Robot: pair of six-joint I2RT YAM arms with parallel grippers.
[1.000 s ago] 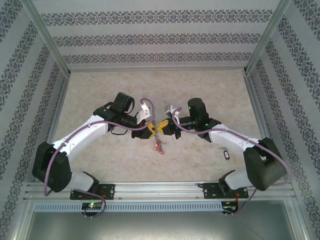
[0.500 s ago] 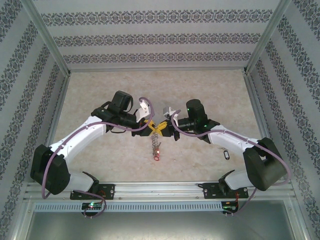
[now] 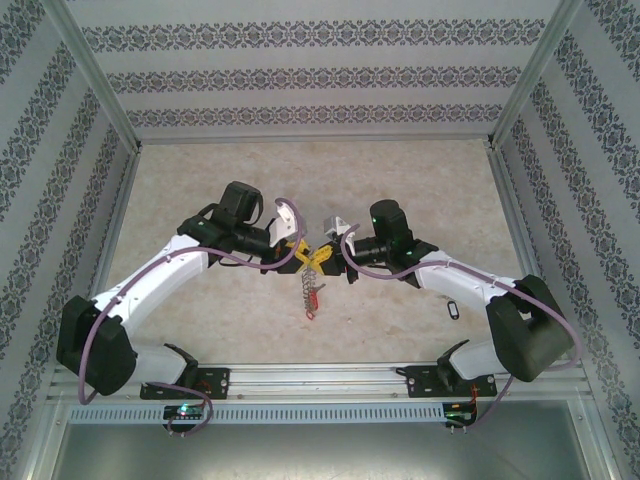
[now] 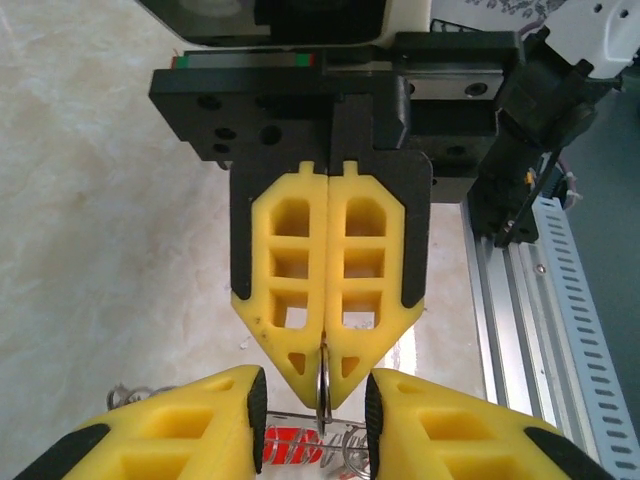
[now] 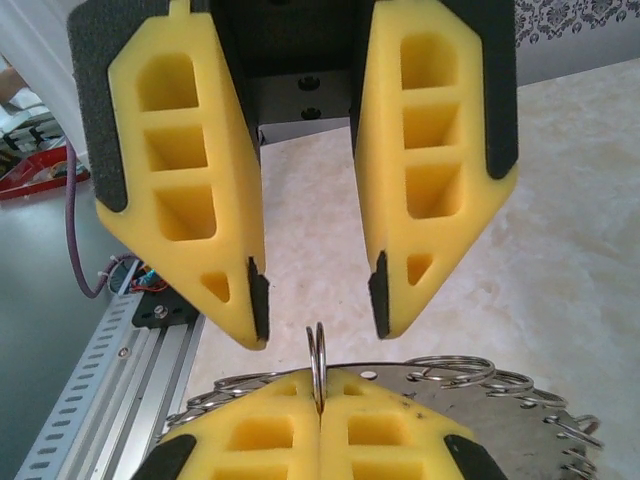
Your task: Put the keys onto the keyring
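- the keyring (image 3: 308, 290) hangs as a flat metal plate with small rings round its edge straight below the two meeting end effectors, with a red tag (image 3: 312, 313) at its low end; whether that end touches the worktop (image 3: 200, 180) I cannot tell; in the right wrist view its rings fan out just under and beside the right pads
- a thin metal ring (image 5: 316, 350) stands edge-on, clamped at its lower part by the right end effector (image 4: 322, 382), whose pads are pressed together; whether it is a link of the keyring or a key's own loop I cannot tell
- the left end effector (image 5: 318, 315) faces the right one tip to tip, its pads apart and holding nothing; the ring's top sits just beyond its tips, in line with the gap
- a key with a black tag (image 3: 452, 310) lies on the worktop, well apart from both end effectors, beside the right forearm
- step in hand, as I judge it: offering the ring for a second grip; the next move calls for the left end effector to ease forward and close squarely on the ring's free edge without knocking it out of the right pinch
- room: open worktop beyond both end effectors; the metal rail (image 3: 320, 378) lies well behind them, by the bases; the side walls (image 3: 60, 150) are well clear; the tight spot is the tip-to-tip gap itself
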